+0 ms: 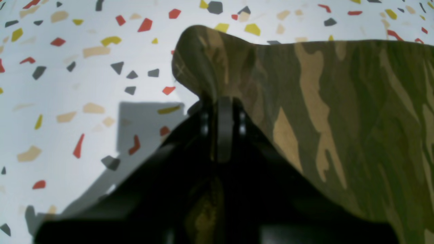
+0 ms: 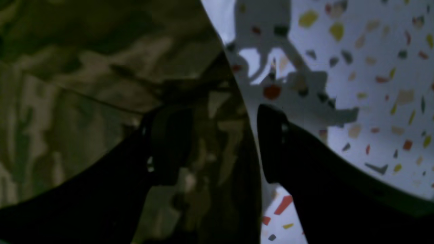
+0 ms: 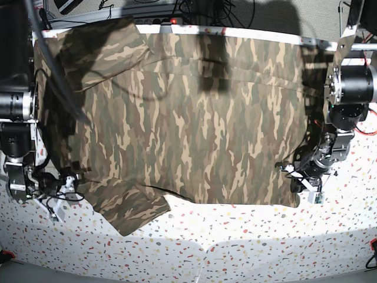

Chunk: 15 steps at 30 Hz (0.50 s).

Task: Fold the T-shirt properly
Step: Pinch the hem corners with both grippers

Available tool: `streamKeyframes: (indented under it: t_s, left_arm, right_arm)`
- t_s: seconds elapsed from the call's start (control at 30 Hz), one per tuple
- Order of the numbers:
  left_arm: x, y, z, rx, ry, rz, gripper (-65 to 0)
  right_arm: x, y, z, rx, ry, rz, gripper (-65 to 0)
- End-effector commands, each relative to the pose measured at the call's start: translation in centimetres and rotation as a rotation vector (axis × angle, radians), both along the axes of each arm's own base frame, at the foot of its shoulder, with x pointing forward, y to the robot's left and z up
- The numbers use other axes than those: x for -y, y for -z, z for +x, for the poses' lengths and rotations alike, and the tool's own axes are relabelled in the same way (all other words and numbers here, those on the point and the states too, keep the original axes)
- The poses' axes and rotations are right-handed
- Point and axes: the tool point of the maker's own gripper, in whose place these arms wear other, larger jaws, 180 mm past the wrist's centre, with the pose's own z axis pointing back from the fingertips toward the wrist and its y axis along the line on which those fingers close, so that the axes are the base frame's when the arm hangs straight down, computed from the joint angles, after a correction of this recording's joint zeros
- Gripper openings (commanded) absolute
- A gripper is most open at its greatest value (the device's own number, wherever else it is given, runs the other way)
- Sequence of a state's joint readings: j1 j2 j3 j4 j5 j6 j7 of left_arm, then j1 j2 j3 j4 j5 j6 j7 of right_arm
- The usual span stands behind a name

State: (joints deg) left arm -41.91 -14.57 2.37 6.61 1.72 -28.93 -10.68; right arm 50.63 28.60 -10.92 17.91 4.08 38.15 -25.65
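The camouflage T-shirt (image 3: 188,118) lies spread flat over the speckled white table (image 3: 247,236), with one sleeve (image 3: 126,206) at the front left. My left gripper (image 1: 223,101) is shut on the shirt's edge (image 1: 339,101) near a corner, and the pinched cloth bulges up beyond the fingers. In the base view it (image 3: 293,173) sits at the shirt's front right corner. My right gripper (image 2: 220,145) is open, its fingers (image 2: 271,145) straddling the shirt's edge (image 2: 84,84). In the base view it (image 3: 69,178) is at the front left by the sleeve.
The shirt covers most of the table up to the back edge (image 3: 265,34). Cables and a power strip (image 3: 171,20) lie behind it. Arm bodies stand at the left (image 3: 15,106) and right (image 3: 353,88) sides. Bare speckled surface (image 1: 67,84) lies in front of the shirt.
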Motion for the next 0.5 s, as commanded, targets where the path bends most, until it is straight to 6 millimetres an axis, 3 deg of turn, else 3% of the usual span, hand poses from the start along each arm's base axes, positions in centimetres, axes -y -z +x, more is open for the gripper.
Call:
streamKeyframes:
  t_s: [0.0, 0.13, 0.47]
  left_arm:
    - [-0.4, -0.6, 0.5, 0.004, 0.009, 0.020, -65.0]
    - [-0.4, -0.9, 0.7, 0.025, 0.007, 0.015, -65.0]
    - [-0.3, -1.1, 0.9, 0.038, 0.005, 0.012, -65.0]
  right_arm:
    - [0.9, -2.6, 1.9, 0.079, 0.013, -0.010, -29.8]
    - [2.0, -1.9, 1.4, 0.067, 0.026, -0.065, -29.9]
    - [2.6, 1.1, -1.1, -0.022, 0.069, -0.036, -29.9]
